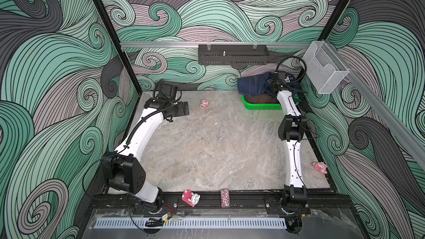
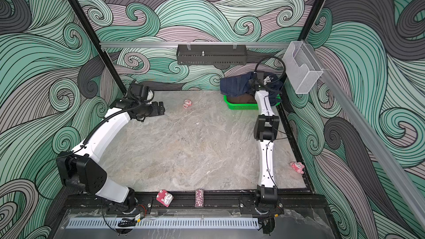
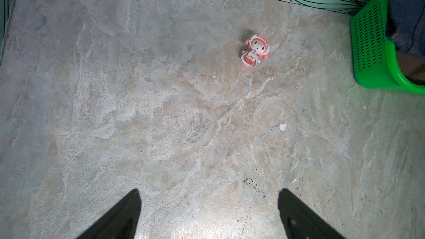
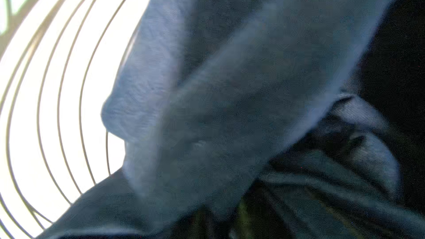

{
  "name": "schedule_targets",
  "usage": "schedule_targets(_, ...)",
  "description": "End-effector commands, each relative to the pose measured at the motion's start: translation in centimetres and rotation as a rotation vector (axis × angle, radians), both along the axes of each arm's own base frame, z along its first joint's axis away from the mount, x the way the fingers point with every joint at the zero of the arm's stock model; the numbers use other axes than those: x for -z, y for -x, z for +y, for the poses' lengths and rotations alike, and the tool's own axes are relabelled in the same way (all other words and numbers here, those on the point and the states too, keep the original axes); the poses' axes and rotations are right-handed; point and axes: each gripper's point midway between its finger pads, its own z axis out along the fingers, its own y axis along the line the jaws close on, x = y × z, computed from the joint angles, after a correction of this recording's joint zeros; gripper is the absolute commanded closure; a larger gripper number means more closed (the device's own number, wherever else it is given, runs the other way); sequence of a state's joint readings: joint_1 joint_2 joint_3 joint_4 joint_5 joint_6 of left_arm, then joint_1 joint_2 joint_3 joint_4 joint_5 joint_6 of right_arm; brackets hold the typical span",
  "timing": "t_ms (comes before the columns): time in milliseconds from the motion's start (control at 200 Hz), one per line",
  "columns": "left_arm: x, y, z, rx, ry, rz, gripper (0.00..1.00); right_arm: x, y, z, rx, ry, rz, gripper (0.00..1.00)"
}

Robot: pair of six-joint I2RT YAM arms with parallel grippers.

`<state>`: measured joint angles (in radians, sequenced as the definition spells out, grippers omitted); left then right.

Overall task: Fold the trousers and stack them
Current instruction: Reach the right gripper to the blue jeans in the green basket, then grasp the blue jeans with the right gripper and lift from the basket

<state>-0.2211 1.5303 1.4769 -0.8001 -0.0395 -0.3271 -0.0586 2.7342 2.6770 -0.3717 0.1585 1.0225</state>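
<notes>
Trousers: bunched in the green basket at the table's far right corner.
Right gripper: buried in the denim heap; fabric hides the jaws, so their spread cannot be told.
Left gripper: spread wide, empty, well apart from the trousers.

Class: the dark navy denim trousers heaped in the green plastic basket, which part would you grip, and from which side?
Probably a raised fold atop the dark navy denim trousers, approached from above on the table side. They lie crumpled over the green plastic basket, offering no flat edge, and walls stand close behind and beside.
</notes>
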Motion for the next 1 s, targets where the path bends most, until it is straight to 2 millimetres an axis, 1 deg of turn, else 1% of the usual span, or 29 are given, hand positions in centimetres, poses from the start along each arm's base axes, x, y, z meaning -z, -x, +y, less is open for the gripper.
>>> schedule_targets(0, -1.0, 0.0, 0.3, 0.005, -0.029, -0.010, 0.04, -3.8, -0.6, 0.5, -0.005, 0.007, -0.093, 0.97)
schedule_targets(20, -1.2, 0.0, 0.3, 0.006, -0.029, -0.014, 0.04, -4.6, -0.5, 0.5, -0.009, 0.011, -0.103, 1.00)
schedule_targets(140, -1.6, 0.2, 0.4, 0.008, -0.030, -0.026, 0.04, -9.4, 0.3, 1.2, -0.052, 0.032, -0.154, 1.00)
schedule_targets(190, -1.8, 0.3, 0.4, 0.008, -0.029, -0.029, 0.04, -11.9, 1.1, 1.4, -0.069, 0.052, -0.173, 1.00)
schedule_targets(195, -1.8, 0.3, 0.4, 0.007, -0.028, -0.029, 0.04, -11.9, 1.1, 1.4, -0.070, 0.055, -0.171, 1.00)
schedule_targets(275, -2.0, 0.6, 0.4, 0.000, -0.016, -0.034, 0.04, -16.1, 2.5, 1.8, -0.096, 0.089, -0.223, 1.00)
schedule_targets(285, -2.0, 0.7, 0.4, -0.001, -0.015, -0.035, 0.04, -16.3, 2.6, 1.7, -0.097, 0.092, -0.224, 1.00)
schedule_targets(305, -2.1, 0.8, 0.5, -0.004, -0.012, -0.038, 0.05, -17.5, 3.1, 1.8, -0.101, 0.102, -0.238, 1.00)
schedule_targets(420, -3.0, 1.9, 0.7, -0.025, 0.012, -0.059, 0.05, -23.0, 5.7, 2.1, -0.130, 0.156, -0.290, 1.00)
schedule_targets(445, -2.7, 1.9, 0.7, -0.031, 0.016, -0.055, 0.05, -24.1, 6.3, 2.3, -0.139, 0.164, -0.297, 1.00)
schedule_targets(450, -3.2, 2.1, 0.8, -0.033, 0.021, -0.071, 0.05, -24.3, 6.4, 2.3, -0.139, 0.166, -0.299, 1.00)
schedule_targets(460, -3.6, 2.4, 0.8, -0.036, 0.027, -0.083, 0.05, -24.7, 6.5, 2.3, -0.141, 0.169, -0.306, 1.00)
schedule_targets(475, -3.9, 2.6, 0.9, -0.041, 0.033, -0.094, 0.05, -24.9, 7.0, 2.4, -0.146, 0.169, -0.292, 1.00)
schedule_targets(540, -4.3, 3.4, 1.1, -0.059, 0.051, -0.114, 0.05, -27.4, 8.7, 2.7, -0.162, 0.180, -0.310, 1.00)
schedule_targets(580, -4.7, 3.9, 1.2, -0.065, 0.059, -0.125, 0.05, -28.4, 9.7, 2.8, -0.165, 0.186, -0.316, 1.00)
schedule_targets(635, -4.6, 4.5, 1.3, -0.073, 0.069, -0.126, 0.05, -29.0, 10.9, 2.4, -0.151, 0.171, -0.307, 1.00)
schedule_targets(670, -4.6, 4.8, 1.3, -0.076, 0.074, -0.123, 0.05, -28.9, 11.4, 2.3, -0.149, 0.159, -0.296, 1.00)
schedule_targets(736, -4.5, 5.2, 1.3, -0.081, 0.083, -0.116, 0.07, -27.6, 11.7, 2.1, -0.165, 0.143, -0.256, 1.00)
schedule_targets(821, -4.7, 5.6, 1.3, -0.088, 0.096, -0.119, 0.07, -25.3, 12.2, 1.8, -0.163, 0.098, -0.198, 1.00)
schedule_targets(891, -4.9, 5.8, 1.4, -0.089, 0.097, -0.132, 0.07, -24.1, 12.9, 1.7, -0.153, 0.100, -0.161, 1.00)
schedule_targets(926, -4.9, 5.7, 1.4, -0.088, 0.097, -0.138, 0.07, -23.5, 13.3, 1.3, -0.137, 0.105, -0.136, 1.00)
schedule_targets(996, -5.0, 5.5, 1.3, -0.082, 0.095, -0.143, 0.07, -20.9, 14.3, 0.4, -0.105, 0.106, -0.038, 1.00)
